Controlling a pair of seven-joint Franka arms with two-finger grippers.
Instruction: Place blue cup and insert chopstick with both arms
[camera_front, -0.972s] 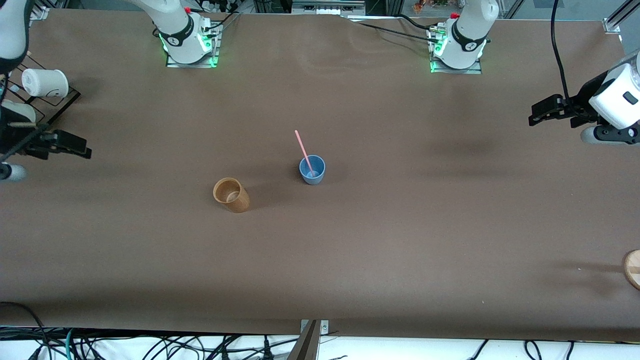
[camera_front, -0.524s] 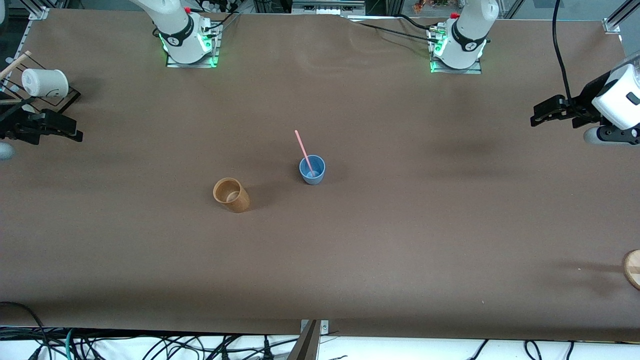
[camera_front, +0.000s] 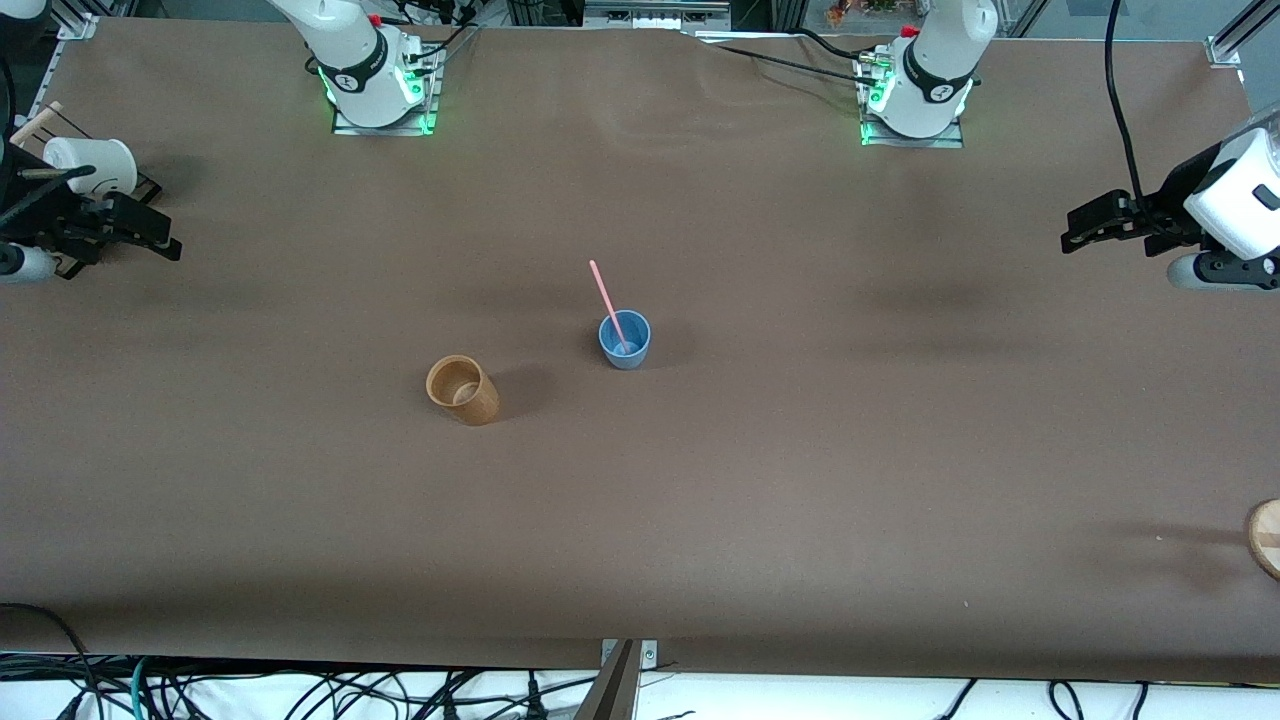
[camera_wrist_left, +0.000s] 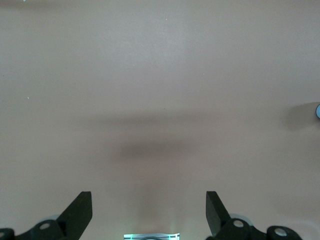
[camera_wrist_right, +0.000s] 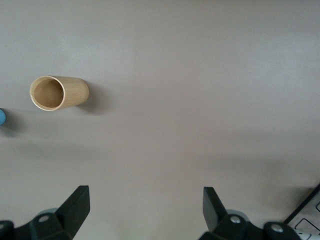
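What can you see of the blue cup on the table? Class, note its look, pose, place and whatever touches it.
The blue cup is small, matte, light blue, tapered, with no handle. It stands upright, mouth open, on the brown table near its middle. The pink chopstick stands in it, leaning on the rim, with its upper end sticking out. The tan cup stands apart from it, nearer the front camera, toward the right arm's end. Neither gripper touches it.

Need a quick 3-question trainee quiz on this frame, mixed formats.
1. True or false: the chopstick stands in the blue cup.
2. Which cup is nearer the front camera: A) blue cup B) tan cup?
3. Fill in: the left tool and the right tool both have ____ fingers.

Key: 1 true; 2 B; 3 open.
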